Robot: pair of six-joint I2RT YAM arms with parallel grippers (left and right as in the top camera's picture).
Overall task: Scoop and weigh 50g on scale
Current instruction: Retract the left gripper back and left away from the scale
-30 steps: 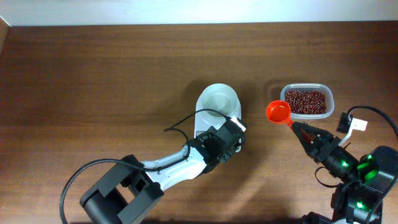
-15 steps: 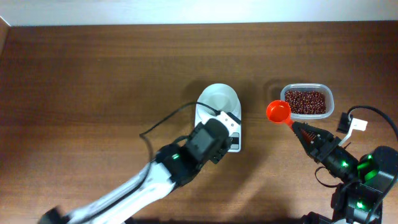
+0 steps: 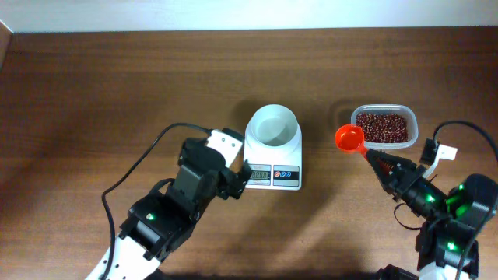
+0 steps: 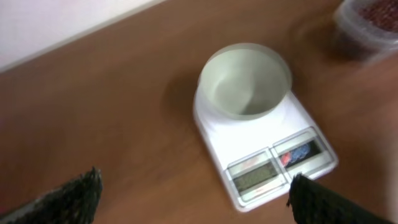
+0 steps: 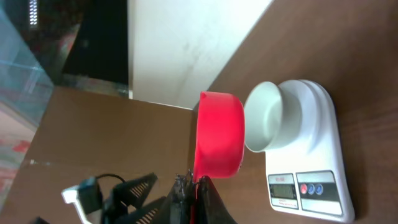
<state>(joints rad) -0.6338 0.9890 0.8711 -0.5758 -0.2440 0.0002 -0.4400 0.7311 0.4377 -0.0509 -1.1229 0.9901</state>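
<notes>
A: What is seen at the left?
B: The left gripper (image 4: 194, 202) is held over the tabletop (image 3: 117, 93), just left of the scale (image 3: 272, 176). Its jaws are spread wide and nothing is gripped between them.
A: And the scale?
B: It is set near the middle of the tabletop, with its display toward the arms. The white bowl (image 3: 272, 126) on top is seen to be empty. The reading cannot be made out.
A: Where are the beans?
B: The beans (image 3: 381, 127) are all held in the clear tub (image 3: 414, 128), right of the scale and apart from it.
A: What is gripped on the right?
B: A red scoop (image 3: 348, 138) is clamped by its handle in the closed jaws of the right gripper (image 3: 377, 162). Its cup is poised between scale and tub, just beside the tub's left wall, and no beans are seen in it.
A: Which step is in hand?
B: The first scoop, it is judged, since nothing is yet weighed out.
A: What is called for next?
B: The cup would need to be carried right over the tub's rim, tipped into the heap and drawn through. It would then be brought left over the bowl and emptied gently, with the display watched.
</notes>
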